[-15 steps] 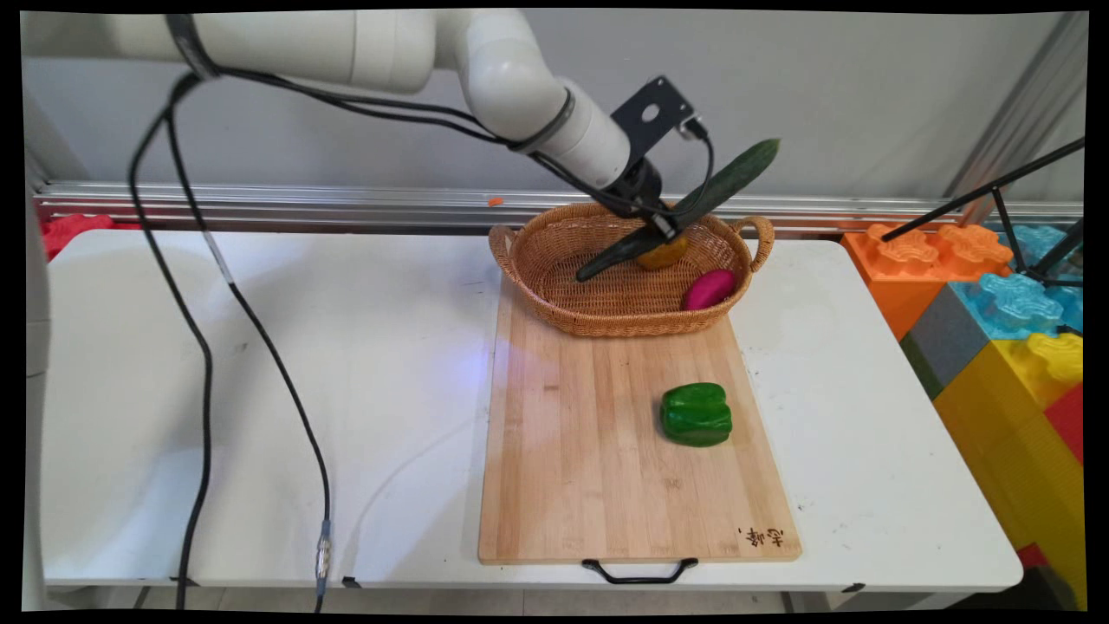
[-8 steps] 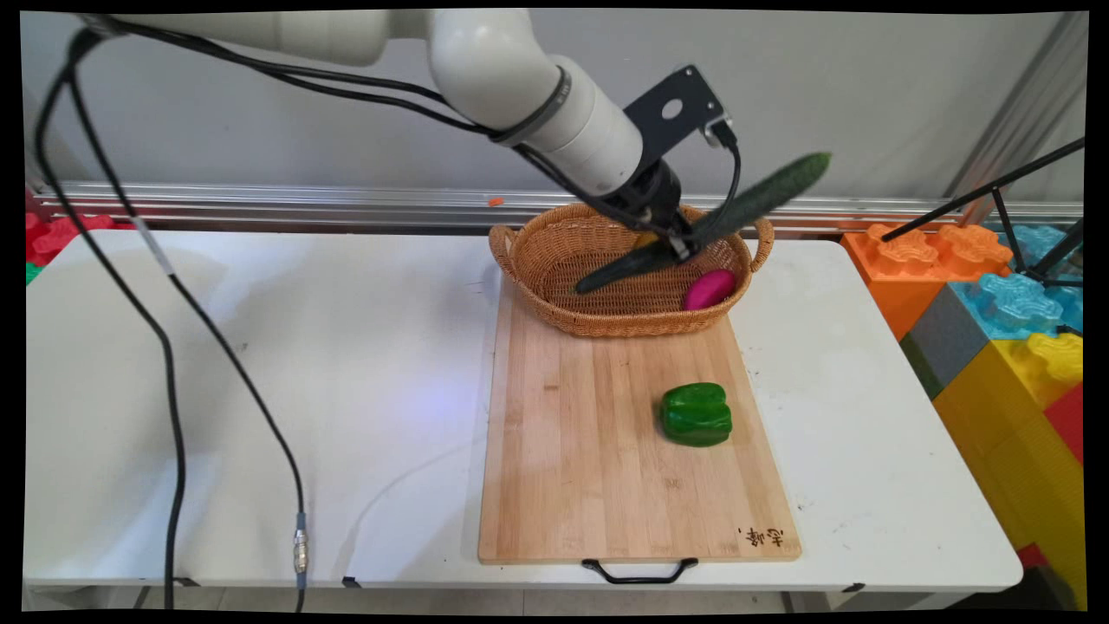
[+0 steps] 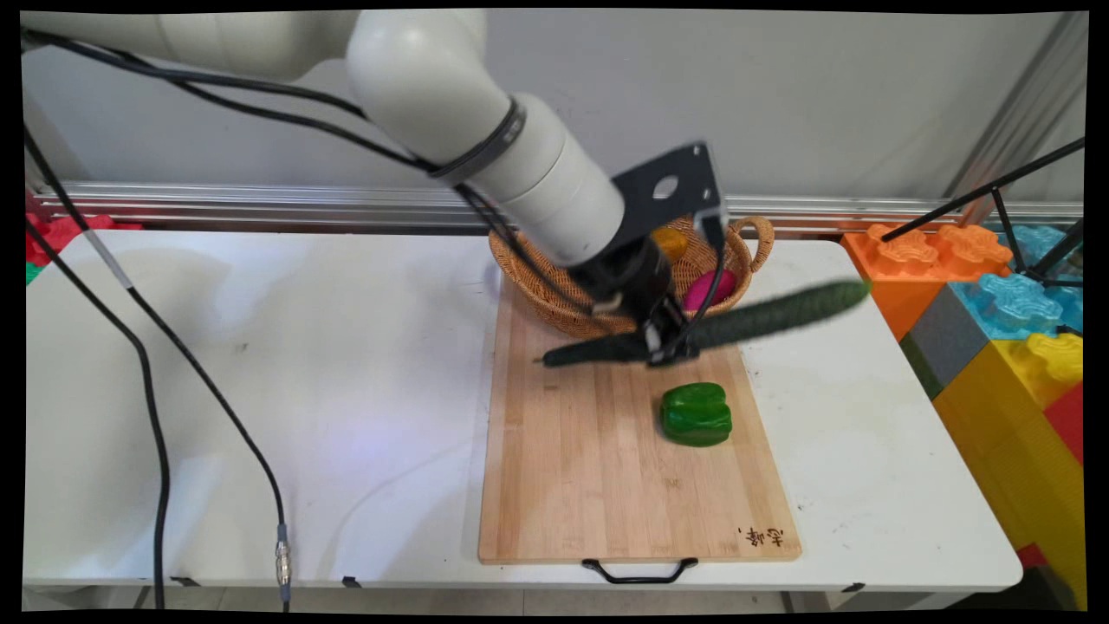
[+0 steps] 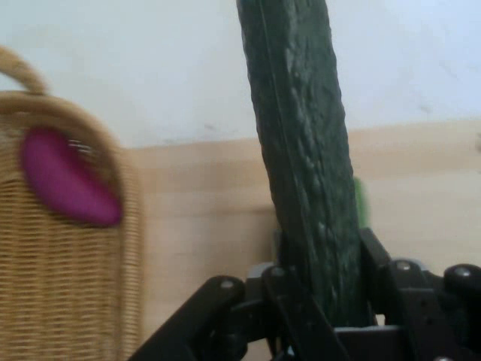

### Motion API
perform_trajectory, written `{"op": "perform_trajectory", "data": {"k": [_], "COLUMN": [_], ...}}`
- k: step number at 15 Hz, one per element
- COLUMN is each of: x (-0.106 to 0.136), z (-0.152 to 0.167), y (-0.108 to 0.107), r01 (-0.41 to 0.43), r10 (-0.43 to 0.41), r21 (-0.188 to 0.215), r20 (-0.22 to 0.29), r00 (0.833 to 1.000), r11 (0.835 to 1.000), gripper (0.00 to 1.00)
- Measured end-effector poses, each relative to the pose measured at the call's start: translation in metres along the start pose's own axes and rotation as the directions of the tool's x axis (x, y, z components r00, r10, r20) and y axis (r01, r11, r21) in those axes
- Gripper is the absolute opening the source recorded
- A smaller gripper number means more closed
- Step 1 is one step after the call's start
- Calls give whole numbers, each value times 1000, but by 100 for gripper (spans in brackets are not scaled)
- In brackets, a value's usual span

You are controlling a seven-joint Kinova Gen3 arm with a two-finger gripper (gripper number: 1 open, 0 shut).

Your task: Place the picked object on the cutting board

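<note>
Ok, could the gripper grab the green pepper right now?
Probably not: the gripper is shut on the cucumber, so its fingers are taken, though the green pepper lies uncovered on the cutting board right below.

Pepper [image 3: 696, 414] on board [image 3: 572, 485], basket [image 3: 745, 251] behind.

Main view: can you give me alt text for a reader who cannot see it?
The hand grips a cucumber level above a wooden board. A green pepper lies on the board below it; a basket behind holds a magenta item and an orange one.
</note>
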Motion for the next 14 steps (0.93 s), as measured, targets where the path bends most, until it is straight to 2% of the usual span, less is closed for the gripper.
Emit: {"op": "perform_trajectory", "data": {"k": [3,7,14], "x": [-10,-32,-70], "z": [-1,9,45], "y": [19,32,35], "r01": [-57,-112,-148], "r10": [58,116,159], "r21": [-51,-91,-128], "r20": [19,42,80], "r00": [998,992,984], "r11": [997,990,981], "gripper": [0,0,0]}}
